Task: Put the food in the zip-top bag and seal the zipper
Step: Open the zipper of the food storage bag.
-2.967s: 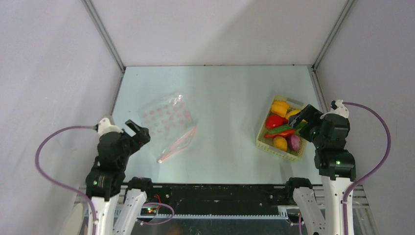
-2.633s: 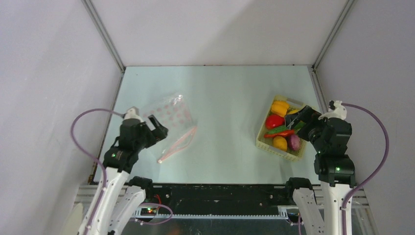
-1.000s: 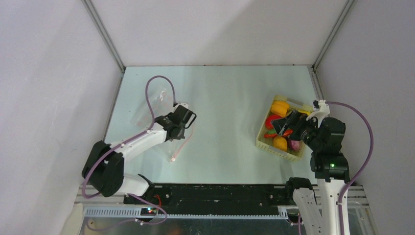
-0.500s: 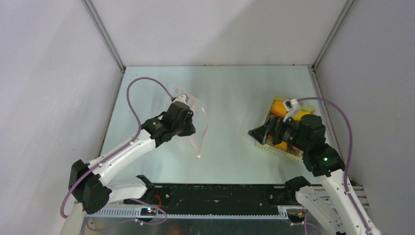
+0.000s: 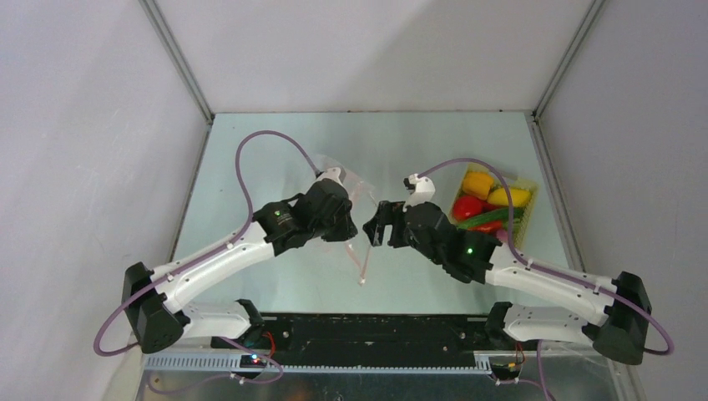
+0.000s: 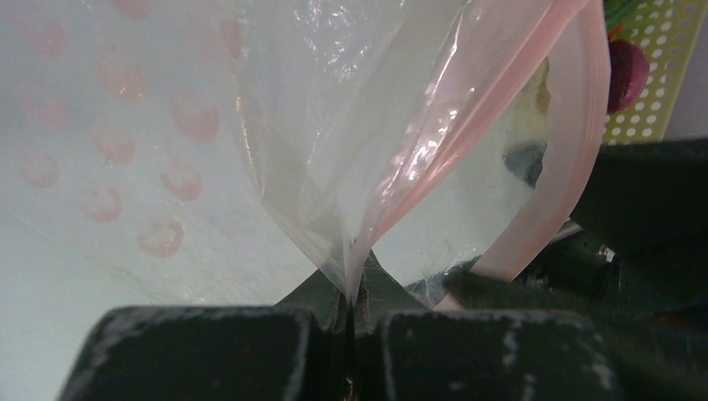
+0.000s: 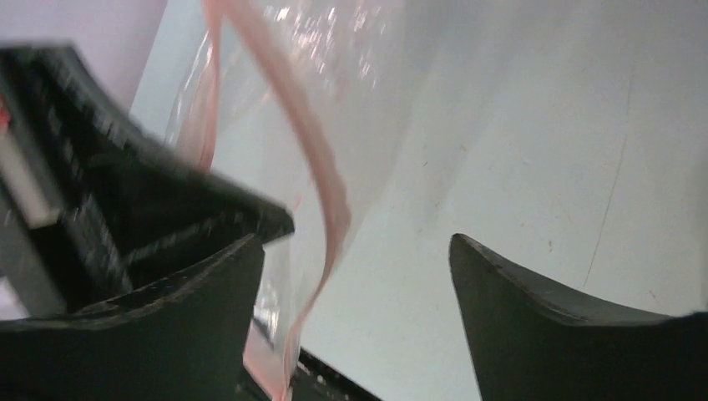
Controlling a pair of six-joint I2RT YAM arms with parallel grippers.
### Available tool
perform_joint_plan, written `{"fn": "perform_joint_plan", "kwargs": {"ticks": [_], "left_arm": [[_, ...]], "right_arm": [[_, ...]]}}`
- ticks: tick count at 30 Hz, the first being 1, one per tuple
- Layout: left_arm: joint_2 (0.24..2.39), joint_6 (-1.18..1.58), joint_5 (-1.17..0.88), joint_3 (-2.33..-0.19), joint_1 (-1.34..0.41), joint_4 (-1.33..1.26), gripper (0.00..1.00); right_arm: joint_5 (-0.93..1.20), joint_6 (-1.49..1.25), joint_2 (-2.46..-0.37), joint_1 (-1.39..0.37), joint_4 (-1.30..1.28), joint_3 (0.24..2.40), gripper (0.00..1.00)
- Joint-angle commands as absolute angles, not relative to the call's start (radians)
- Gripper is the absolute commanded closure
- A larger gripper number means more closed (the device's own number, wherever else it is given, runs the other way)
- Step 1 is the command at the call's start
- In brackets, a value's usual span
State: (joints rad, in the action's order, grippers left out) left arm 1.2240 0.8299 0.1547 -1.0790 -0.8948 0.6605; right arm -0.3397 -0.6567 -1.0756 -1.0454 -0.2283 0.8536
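Note:
The zip-top bag (image 5: 357, 190) hangs lifted over the table's middle, clear with pink dots (image 6: 159, 238). My left gripper (image 5: 346, 224) is shut on its mouth edge (image 6: 351, 288). The zipper (image 6: 576, 125) curves away as a pink strip, and its loose end dangles down (image 5: 362, 269). My right gripper (image 5: 377, 227) faces the left one from the right, open. In the right wrist view the zipper (image 7: 330, 196) hangs between its fingers (image 7: 357, 242), close to the left finger (image 7: 209, 292) and apart from the other. The food (image 5: 477, 184) lies in the basket: yellow and red peppers, a green vegetable, a chili.
The pale-yellow perforated basket (image 5: 529, 187) stands at the right side of the table, behind my right arm. A purple onion (image 6: 626, 71) shows inside it in the left wrist view. Grey walls enclose the table on three sides.
My left arm has carried the bag up and toward the centre. My right arm has swung left from the basket to the bag's mouth, its jaws narrowing a little.

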Motion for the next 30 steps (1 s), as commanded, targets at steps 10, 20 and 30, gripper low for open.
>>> {"fn": "perform_joint_plan", "kwargs": {"ticks": [10, 20, 30], "left_arm": [[1.088, 0.835, 0.346, -1.165, -0.937, 0.876, 1.00], [0.989, 0.873, 0.594, -1.261, -0.936, 1.190, 0.98], [1.034, 0.804, 0.508, -1.207, -0.937, 1.065, 0.94]], "right_arm": [[-0.576, -0.782, -1.161, -1.019, -0.333, 0.910, 1.00], [-0.407, -0.705, -1.176, -0.909, -0.389, 0.892, 1.00], [-0.284, -0.611, -1.230, -0.918, -0.266, 0.890, 1.00]]}}
